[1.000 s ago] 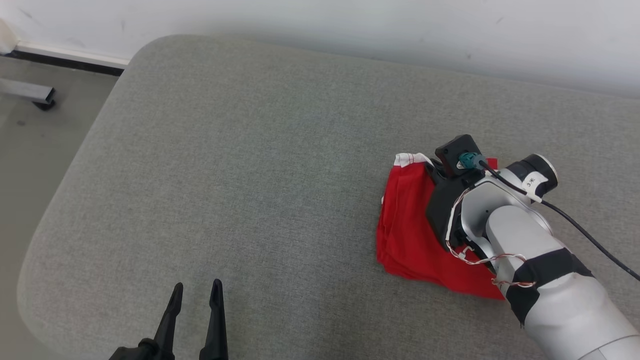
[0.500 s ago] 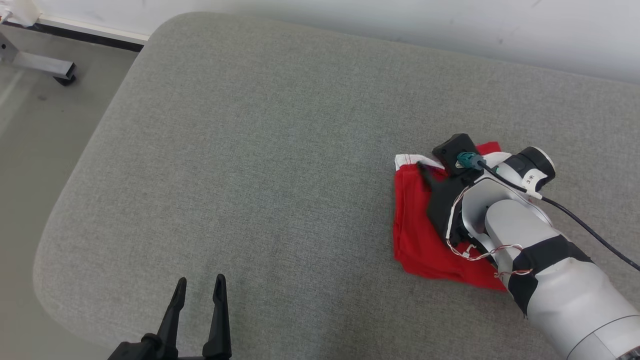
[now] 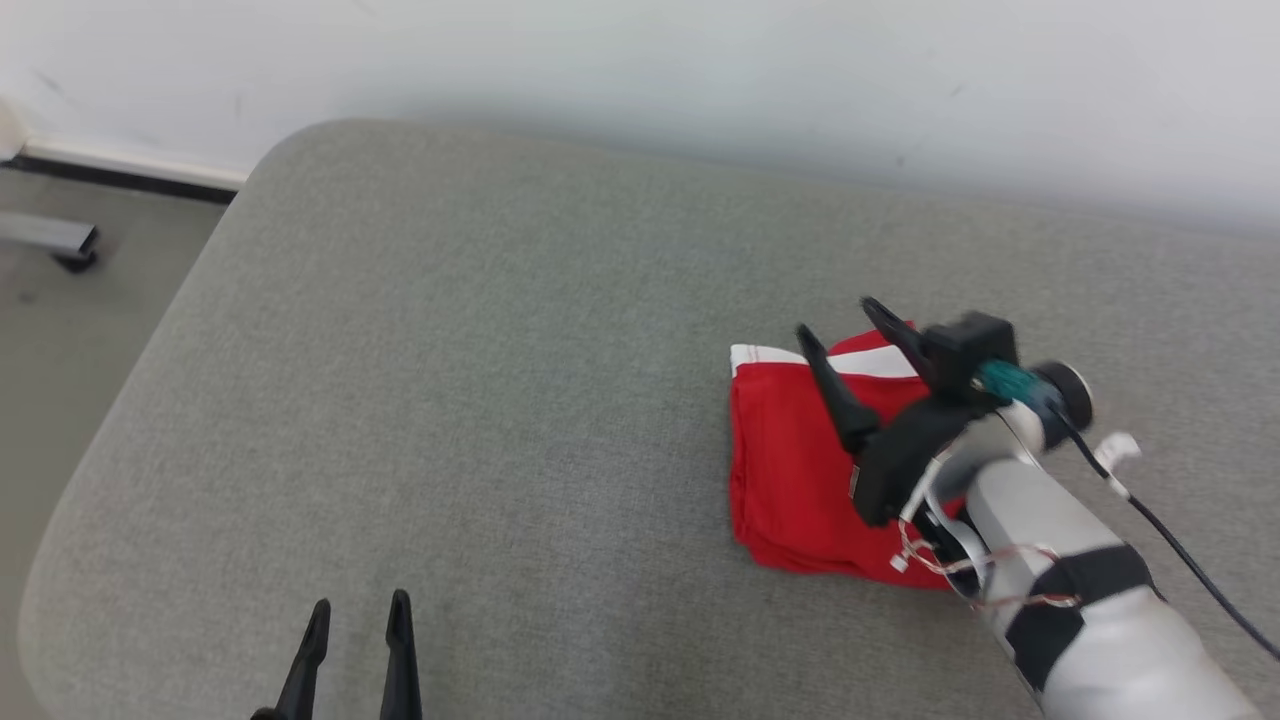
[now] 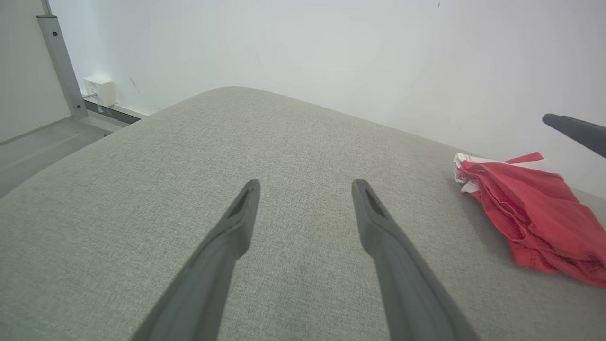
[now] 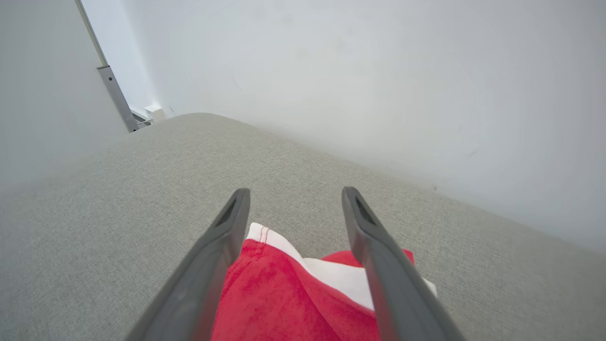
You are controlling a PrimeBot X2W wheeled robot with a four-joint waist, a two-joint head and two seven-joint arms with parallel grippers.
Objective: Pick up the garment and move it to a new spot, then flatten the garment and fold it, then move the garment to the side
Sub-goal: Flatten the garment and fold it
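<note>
Grey cushion (image 3: 500, 350), 1 red garment (image 3: 780, 470)

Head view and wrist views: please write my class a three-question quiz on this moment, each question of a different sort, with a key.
1. True or false: the jaws of the right arm are shut on the red garment.
2. On the grey padded surface, the garment lies toward: A) the robot's left, B) the middle, C) the robot's right.
3. Fill in: the band along the garment's far edge is ____.
Key: 1 false, the jaws stand open over it; 2 C; 3 white.
</note>
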